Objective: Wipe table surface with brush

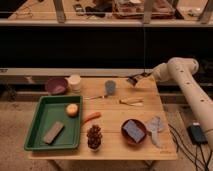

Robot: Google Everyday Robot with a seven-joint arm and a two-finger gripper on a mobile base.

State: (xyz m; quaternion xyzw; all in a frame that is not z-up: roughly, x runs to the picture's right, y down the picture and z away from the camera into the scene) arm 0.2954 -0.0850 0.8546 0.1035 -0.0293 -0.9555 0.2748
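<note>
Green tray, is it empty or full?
Not empty: the green tray holds a round fruit and a tan block. The gripper is at the table's far edge.

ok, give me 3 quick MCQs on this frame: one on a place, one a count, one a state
1. Where is the gripper?
A. over the purple bowl
B. at the far right part of the table, by the brush
C. above the pinecone

2. How many things lie in the green tray?
A. none
B. two
C. four

3. The brown bowl is:
A. empty
B. upside down
C. holding a blue object

Answers:
1 B: it sits beside the dark brush head near the far right edge.
2 B: only a tan block and a round orange fruit are inside.
3 C: the blue object rests in it.
</note>
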